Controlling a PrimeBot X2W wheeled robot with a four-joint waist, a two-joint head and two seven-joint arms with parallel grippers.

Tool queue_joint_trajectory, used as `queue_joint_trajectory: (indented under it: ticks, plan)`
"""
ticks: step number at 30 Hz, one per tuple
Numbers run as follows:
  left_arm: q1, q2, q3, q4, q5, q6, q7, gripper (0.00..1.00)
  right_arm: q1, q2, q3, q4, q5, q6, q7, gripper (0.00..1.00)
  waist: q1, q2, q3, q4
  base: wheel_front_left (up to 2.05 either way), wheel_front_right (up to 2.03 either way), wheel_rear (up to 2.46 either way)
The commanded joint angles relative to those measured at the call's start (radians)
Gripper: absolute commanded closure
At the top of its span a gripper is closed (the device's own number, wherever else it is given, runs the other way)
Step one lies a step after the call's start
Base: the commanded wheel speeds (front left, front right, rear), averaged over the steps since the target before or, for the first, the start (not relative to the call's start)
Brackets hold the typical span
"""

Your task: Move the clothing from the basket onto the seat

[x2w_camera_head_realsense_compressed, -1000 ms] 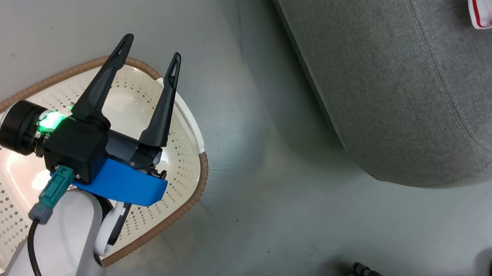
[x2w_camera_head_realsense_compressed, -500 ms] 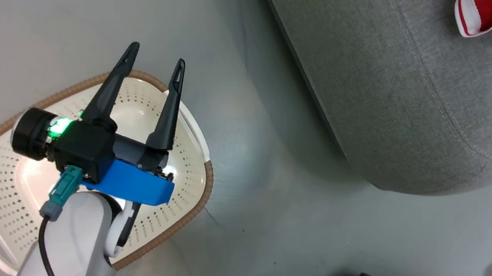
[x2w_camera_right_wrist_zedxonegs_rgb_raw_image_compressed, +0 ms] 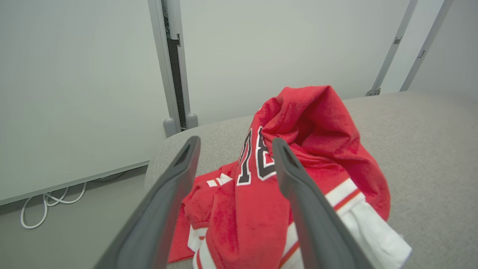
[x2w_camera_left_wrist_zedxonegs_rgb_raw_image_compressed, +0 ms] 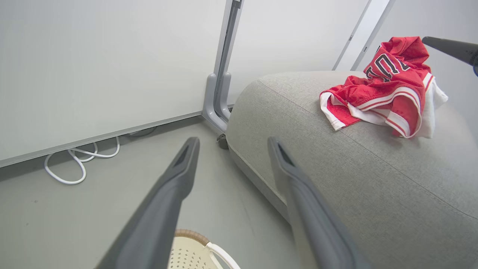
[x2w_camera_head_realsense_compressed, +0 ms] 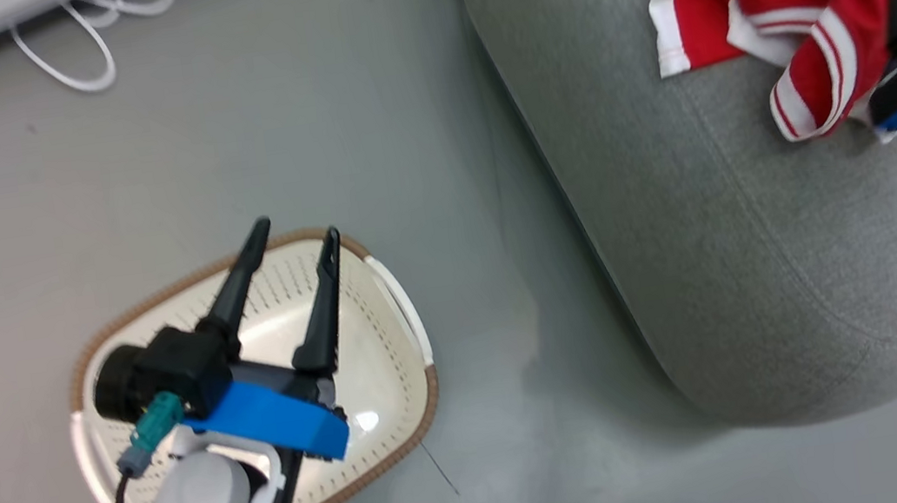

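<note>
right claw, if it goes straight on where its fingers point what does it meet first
Most likely the red clothing heaped on the grey seat: the open right claw points straight at its lettered fold. How close it already is I cannot tell.

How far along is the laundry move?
Done: the clothing lies piled on the seat. In hand: nothing; the right gripper stands open at the clothing, the left gripper open above the basket. Left: apparently nothing, as the basket's visible floor is bare, though that gripper hides part.
</note>
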Motion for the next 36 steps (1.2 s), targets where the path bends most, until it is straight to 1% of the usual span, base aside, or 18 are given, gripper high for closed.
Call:
queue_joint_trajectory:
  ticks: [1,2,3,8,13,16,20,25,28,36]
  plan:
    - [0.031,-0.015,0.015,0.007,0.004,-0.008,-0.005,0.00,0.043,0.004,0.016,-0.007,-0.013,0.000,-0.001,0.00,0.0001,0.0000,-0.099,0.035,0.00,0.00,0.00]
    - [0.052,-0.026,0.025,0.011,0.004,-0.008,-0.005,0.00,0.065,0.009,0.032,-0.012,-0.022,0.000,0.002,0.00,0.0001,0.0000,-0.123,0.042,0.00,0.00,0.00]
    - [0.052,-0.026,0.025,0.011,0.004,-0.008,-0.005,0.00,0.065,0.009,0.032,-0.012,-0.022,0.000,0.002,0.00,0.0001,0.0000,-0.123,0.042,0.00,0.00,0.00]
    - [0.140,-0.080,0.082,0.022,0.012,-0.013,-0.005,0.00,0.178,0.022,0.082,-0.052,-0.045,0.000,0.011,0.00,0.0001,0.0000,-0.228,0.091,0.00,0.00,0.00]
    - [0.209,-0.116,0.142,0.028,0.023,-0.017,-0.005,0.00,0.294,0.041,0.109,-0.126,-0.055,0.000,0.028,0.00,0.0001,0.0000,-0.307,0.142,0.00,0.00,0.00]
    - [0.235,-0.128,0.170,0.031,0.027,-0.018,-0.005,0.00,0.362,0.058,0.106,-0.182,-0.059,0.000,0.043,0.00,0.0001,0.0000,-0.342,0.174,0.00,0.00,0.00]
    - [0.268,-0.138,0.199,0.031,0.033,-0.016,-0.005,0.00,0.450,0.083,0.101,-0.264,-0.065,0.000,0.066,0.00,0.0001,0.0000,-0.377,0.214,0.00,0.00,0.00]
    - [0.295,-0.132,0.239,0.038,0.039,-0.016,-0.005,0.00,0.552,0.121,0.102,-0.356,-0.071,0.000,0.086,0.00,0.0001,0.0000,-0.408,0.259,0.00,0.00,0.00]
    - [0.304,-0.129,0.263,0.044,0.041,-0.016,-0.005,0.00,0.605,0.133,0.110,-0.408,-0.070,0.000,0.078,0.00,0.0001,0.0000,-0.422,0.283,0.00,0.00,0.00]
    - [0.315,-0.122,0.308,0.072,0.040,-0.016,-0.005,0.00,0.723,0.158,0.115,-0.495,-0.072,0.000,0.101,0.00,0.0001,0.0000,-0.458,0.332,0.00,0.00,0.00]
